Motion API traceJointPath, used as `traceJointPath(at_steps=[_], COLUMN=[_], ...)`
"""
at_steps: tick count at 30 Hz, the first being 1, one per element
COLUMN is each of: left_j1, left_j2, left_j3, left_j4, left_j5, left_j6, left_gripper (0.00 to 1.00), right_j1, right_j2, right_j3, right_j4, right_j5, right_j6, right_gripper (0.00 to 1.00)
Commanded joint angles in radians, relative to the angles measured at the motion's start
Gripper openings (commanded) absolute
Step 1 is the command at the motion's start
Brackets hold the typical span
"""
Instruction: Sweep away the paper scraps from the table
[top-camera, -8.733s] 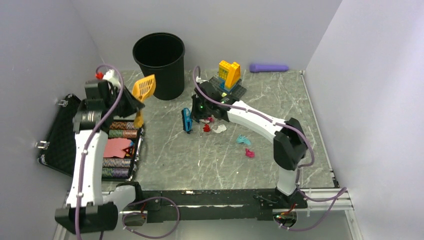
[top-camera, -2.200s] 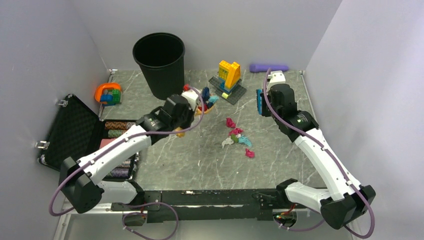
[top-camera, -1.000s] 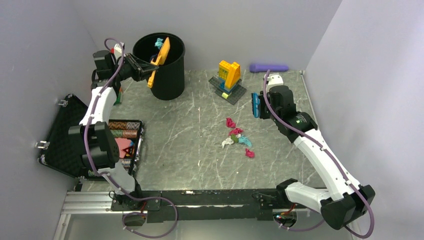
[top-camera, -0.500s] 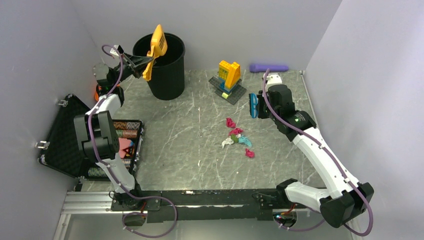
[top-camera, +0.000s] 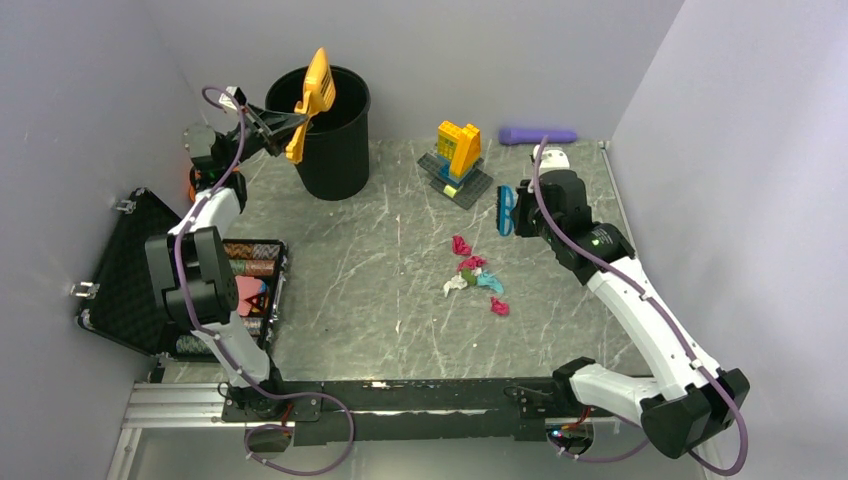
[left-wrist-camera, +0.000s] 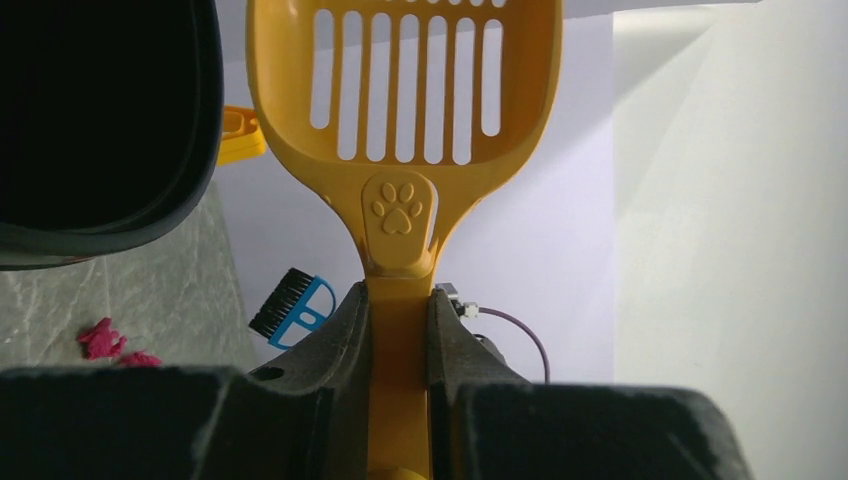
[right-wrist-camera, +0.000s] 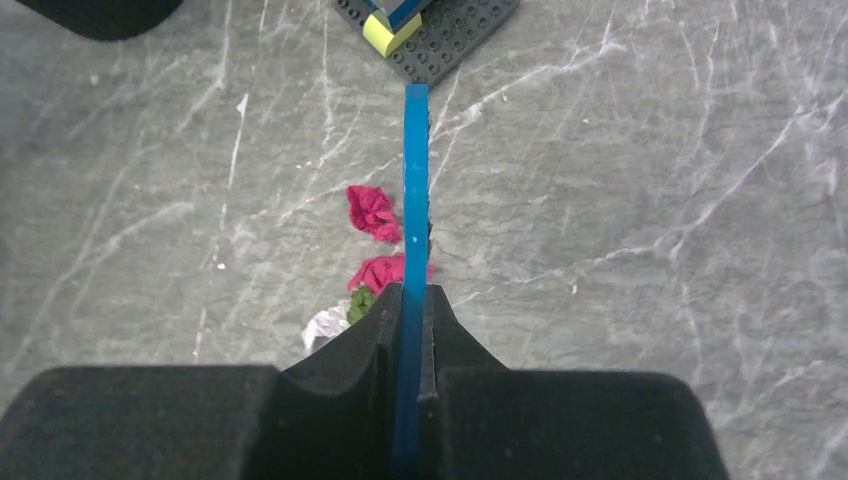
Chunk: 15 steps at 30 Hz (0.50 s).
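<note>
Several paper scraps (top-camera: 475, 274) in magenta, teal, green and white lie in a loose cluster on the grey-green table (top-camera: 380, 290), right of centre; some show in the right wrist view (right-wrist-camera: 372, 212). My left gripper (top-camera: 278, 124) is shut on the handle of the orange slotted scoop (top-camera: 316, 88), held upright and empty over the black bin's (top-camera: 330, 130) rim; it fills the left wrist view (left-wrist-camera: 405, 150). My right gripper (top-camera: 520, 215) is shut on a blue brush (top-camera: 506, 211), above the table, up and right of the scraps. In the right wrist view the brush (right-wrist-camera: 415, 200) is edge-on.
A yellow-and-blue brick build (top-camera: 459, 155) on a dark plate stands at the back centre. A purple cylinder (top-camera: 538, 135) lies by the back wall. An open black case (top-camera: 150, 270) with patterned items sits at the left edge. An orange toy (top-camera: 193, 185) is behind the left arm.
The scoop tipped its scraps into the bin, then swung upright above the rim and is still moving. My right gripper has drifted slightly left with the brush.
</note>
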Motion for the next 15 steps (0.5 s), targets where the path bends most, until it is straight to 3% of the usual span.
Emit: traceJointPath(at_steps=[1, 5, 8, 10, 15], left_j1=[-0.035, -0.105, -0.174, -0.229, -0.318], left_j2=[-0.140, -0.252, -0.326, -0.371, -0.494], left_j3=[0.038, 0.136, 0.230, 0.247, 0.138], left_j4=[-0.208, -0.693, -1.109, -1.246, -1.395], left_j5=[0.040, -0.009, -0.160, -0.256, -0.449], left_j6=[0.291, 0.719, 1.043, 1.186, 1.369], left_gripper=[0.00, 0.00, 0.00, 0.00, 0.00], right_j1=[-0.004, -0.004, -0.003, -0.005, -0.005], right_j2=[-0.032, -0.013, 0.009, 0.020, 0.025], right_j3=[-0.026, -0.041, -0.061, -0.078, -0.134], right_j4=[0.064, 0.084, 0.105, 0.129, 0.214], right_j5=[0.028, -0.013, -0.073, -0.113, -0.143], right_j6=[0.156, 0.247, 0.319, 0.366, 0.494], right_gripper=[0.00, 0.00, 0.00, 0.00, 0.00])
